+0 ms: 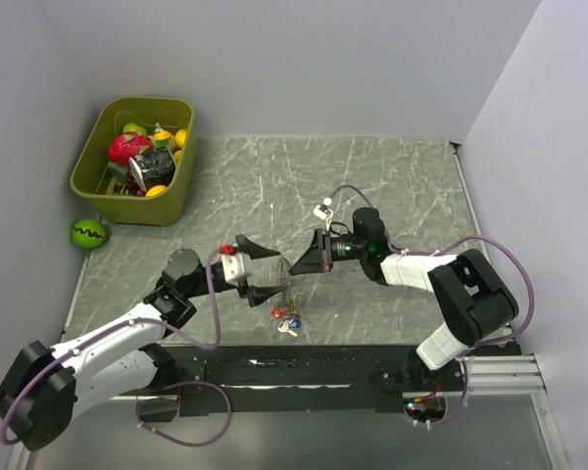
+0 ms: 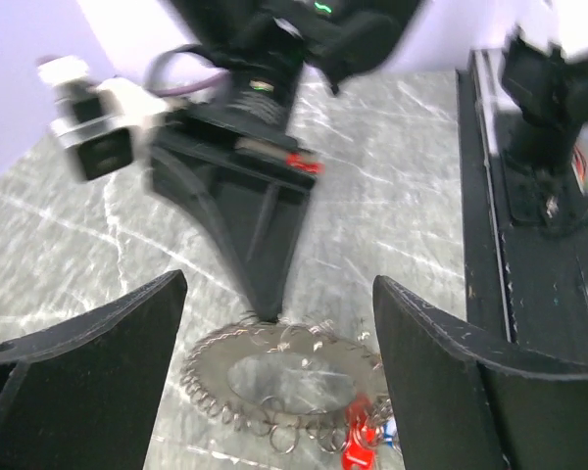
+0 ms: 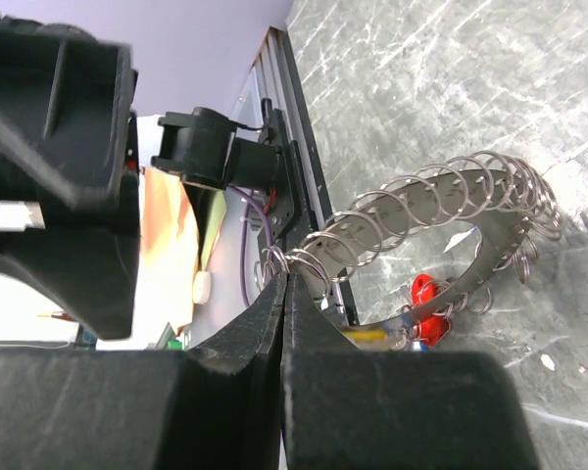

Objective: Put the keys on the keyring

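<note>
Broadly, the grey marbled bench (image 1: 402, 186) fills the overhead view. A green bin (image 1: 91, 162) of toy fruit and other small things stands at its far left corner. A green striped ball (image 1: 88, 232) sits at the bench's left edge, just beside the bin. A black rail (image 1: 304, 360) runs along the near edge, where my two arms are bolted.

Both arms reach toward the middle of the near half, tips facing each other. My left end effector (image 1: 276, 273) is spread wide. In its wrist view the two dark fingers (image 2: 98, 362) stand far apart on either side of the keyring, touching nothing that I can see.

My right end effector (image 1: 296, 266) is pressed together to a narrow point, and that point pinches the rim of the keyring (image 3: 441, 211). The keyring is a flat metal band wound with wire coils, with small loose rings hanging from it. It sits between my two tips — I cannot tell whether its far side rests on the surface.

Smallest of all, the keys (image 1: 288, 321) are in a little cluster at the near end of the keyring, showing red and blue tags. From the wrist views they sit close under the band — I cannot tell whether any hang from it.
</note>
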Motion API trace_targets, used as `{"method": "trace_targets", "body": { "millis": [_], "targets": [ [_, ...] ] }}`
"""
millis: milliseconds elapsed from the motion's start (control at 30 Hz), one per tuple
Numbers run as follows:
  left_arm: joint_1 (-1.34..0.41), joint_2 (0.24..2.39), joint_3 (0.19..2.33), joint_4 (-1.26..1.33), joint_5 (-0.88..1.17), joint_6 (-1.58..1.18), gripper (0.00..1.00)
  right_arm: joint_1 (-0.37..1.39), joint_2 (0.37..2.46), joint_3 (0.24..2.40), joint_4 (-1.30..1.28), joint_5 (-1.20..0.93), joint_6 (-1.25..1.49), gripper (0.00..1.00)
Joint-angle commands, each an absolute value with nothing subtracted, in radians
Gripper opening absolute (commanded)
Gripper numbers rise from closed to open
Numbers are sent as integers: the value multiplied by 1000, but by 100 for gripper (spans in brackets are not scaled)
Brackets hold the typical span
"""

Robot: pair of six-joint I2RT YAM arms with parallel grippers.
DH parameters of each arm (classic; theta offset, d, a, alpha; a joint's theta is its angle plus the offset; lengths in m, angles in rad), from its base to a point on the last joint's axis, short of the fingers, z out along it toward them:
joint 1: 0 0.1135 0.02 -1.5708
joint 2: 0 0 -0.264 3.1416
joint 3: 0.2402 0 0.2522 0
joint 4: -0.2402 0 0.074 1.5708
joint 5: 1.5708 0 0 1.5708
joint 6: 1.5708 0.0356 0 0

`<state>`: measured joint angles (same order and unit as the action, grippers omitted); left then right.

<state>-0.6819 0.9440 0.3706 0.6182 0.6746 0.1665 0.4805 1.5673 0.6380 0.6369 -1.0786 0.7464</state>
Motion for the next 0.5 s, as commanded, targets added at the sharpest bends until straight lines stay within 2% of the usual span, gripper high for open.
{"method": "trace_targets", "body": {
  "millis": [0, 133, 233, 367, 467],
  "targets": [
    [-566, 942, 376, 819, 805, -107, 82, 460, 1562, 627, 724, -1101, 761, 0],
    [-488, 969, 354, 923, 883, -328, 79, 456, 1554, 626, 704, -1083, 752, 0],
    [-479, 1017, 336, 1026, 910, -463, 70, 454, 1542, 629, 675, -1069, 735, 0],
    [-462, 1103, 281, 1189, 894, -633, 61, 454, 1531, 630, 657, -1062, 724, 0],
    [-434, 1178, 227, 1349, 850, -794, 59, 456, 1523, 630, 647, -1055, 719, 0]
  ]
}}
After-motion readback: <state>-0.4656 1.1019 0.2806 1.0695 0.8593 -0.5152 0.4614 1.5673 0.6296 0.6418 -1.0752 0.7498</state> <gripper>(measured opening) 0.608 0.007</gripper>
